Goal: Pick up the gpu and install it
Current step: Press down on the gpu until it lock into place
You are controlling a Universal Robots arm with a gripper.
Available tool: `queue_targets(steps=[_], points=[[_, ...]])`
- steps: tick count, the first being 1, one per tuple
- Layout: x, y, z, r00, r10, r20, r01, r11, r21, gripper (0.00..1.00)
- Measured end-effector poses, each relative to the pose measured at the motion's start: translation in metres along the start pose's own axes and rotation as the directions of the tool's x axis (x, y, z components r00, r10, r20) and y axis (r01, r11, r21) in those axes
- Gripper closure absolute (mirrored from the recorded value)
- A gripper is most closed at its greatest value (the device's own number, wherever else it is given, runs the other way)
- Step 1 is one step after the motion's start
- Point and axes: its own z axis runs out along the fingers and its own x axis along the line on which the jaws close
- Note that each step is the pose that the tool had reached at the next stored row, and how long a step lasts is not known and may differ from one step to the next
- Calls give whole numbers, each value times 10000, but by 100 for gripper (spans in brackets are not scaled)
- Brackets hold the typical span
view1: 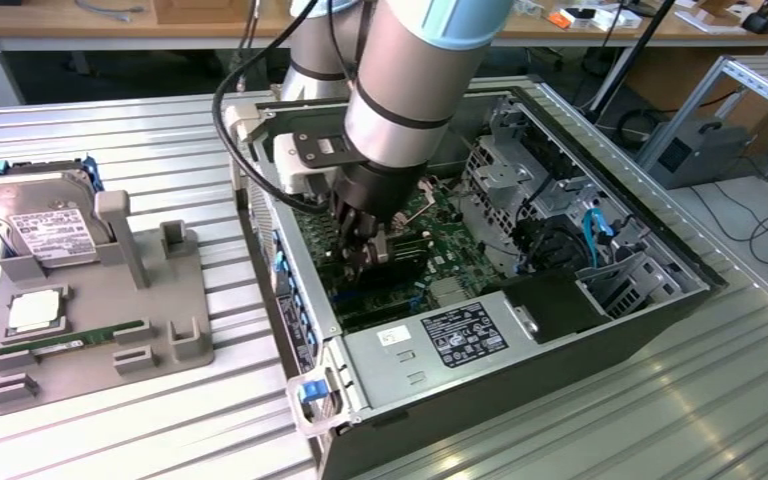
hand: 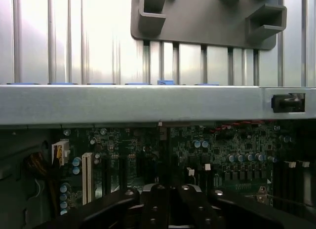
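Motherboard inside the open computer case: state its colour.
Dark green motherboard, dotted with small silver and blue-topped components; the wrist view shows it best.

Lab: workbenches (view1: 117, 30), cables (view1: 758, 235)

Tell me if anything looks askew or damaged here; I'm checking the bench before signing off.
Nothing stands out. The open computer case lies on its side with the claw shut, down inside over the motherboard. On the grey fixture, the hard drive leans in its stand and the RAM stick sits in its slot.
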Motion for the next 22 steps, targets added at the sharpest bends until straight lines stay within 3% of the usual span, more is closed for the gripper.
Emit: queue_targets(steps=[4, 8, 16, 18, 22], points=[[-14, 16, -91, 10000, -2, 5, 2, 10000, 1, 89], [-16, 158, -86, 10000, -6, 6, 6, 10000, 23, 89], [-15, 351, -73, 10000, -8, 15, 8, 10000, 31, 89], [-14, 439, -68, 10000, -11, 30, 11, 10000, 33, 89], [12, 497, -68, 10000, -12, 53, 11, 10000, 41, 89]])
